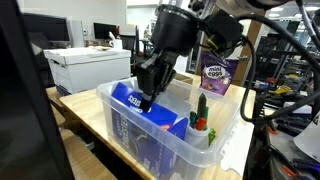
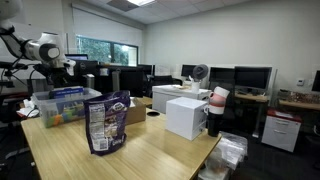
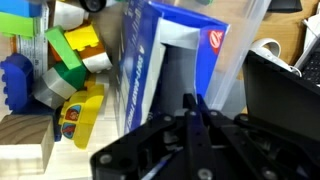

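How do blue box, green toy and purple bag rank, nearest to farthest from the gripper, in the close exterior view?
1. Blue box, at the gripper, inside the bin.
2. Green toy, at the bin's other end.
3. Purple bag, behind the bin.

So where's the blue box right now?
In an exterior view, the blue box stands in the left part of the clear bin, right under the shut gripper; a green toy stands at the bin's other end.
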### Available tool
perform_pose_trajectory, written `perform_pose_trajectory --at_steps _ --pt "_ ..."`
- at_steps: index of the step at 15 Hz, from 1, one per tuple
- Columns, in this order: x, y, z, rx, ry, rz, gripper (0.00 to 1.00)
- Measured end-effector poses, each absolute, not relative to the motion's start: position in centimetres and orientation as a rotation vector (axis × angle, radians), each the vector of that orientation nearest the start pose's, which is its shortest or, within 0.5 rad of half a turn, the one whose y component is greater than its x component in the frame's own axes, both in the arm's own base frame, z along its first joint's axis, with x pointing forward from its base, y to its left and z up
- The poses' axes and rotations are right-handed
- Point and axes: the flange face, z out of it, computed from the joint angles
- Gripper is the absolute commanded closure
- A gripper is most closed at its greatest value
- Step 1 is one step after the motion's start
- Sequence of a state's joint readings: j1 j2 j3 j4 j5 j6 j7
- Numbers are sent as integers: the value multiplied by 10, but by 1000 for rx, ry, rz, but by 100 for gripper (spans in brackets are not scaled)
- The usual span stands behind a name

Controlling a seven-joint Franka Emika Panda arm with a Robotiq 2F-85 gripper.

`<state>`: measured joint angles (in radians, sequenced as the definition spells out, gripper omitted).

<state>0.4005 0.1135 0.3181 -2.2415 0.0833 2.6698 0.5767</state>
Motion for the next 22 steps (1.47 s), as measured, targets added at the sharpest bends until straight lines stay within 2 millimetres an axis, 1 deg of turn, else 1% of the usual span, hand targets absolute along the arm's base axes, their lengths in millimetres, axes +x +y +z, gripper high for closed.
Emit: perform_pose_trajectory --at_steps 1,2,3,4,5,6,7,8,9,11,14,15,17,18,22 --pt "427 369 354 -2869 -107 -301 63" --pt "426 371 354 -2877 -130 -309 59" --pt "426 372 354 -2882 -143 -314 46" --pt "425 372 355 -2896 -158 -332 41" --pt "425 372 355 -2901 -168 -341 27" --pt "426 373 360 -2914 -181 -371 23" --pt "426 373 363 -2920 -191 -383 10" --pt "428 375 373 -2932 -209 -415 6" --pt "428 375 378 -2937 -225 -432 3" --pt "428 377 389 -2949 -246 -467 0" --pt "428 378 404 -2966 -266 -516 0" --pt "428 377 408 -2973 -267 -530 25" --pt "427 373 416 -2987 -263 -554 25" --pt "427 370 419 -2995 -258 -561 29" --pt "426 350 426 -3040 -216 -595 48"
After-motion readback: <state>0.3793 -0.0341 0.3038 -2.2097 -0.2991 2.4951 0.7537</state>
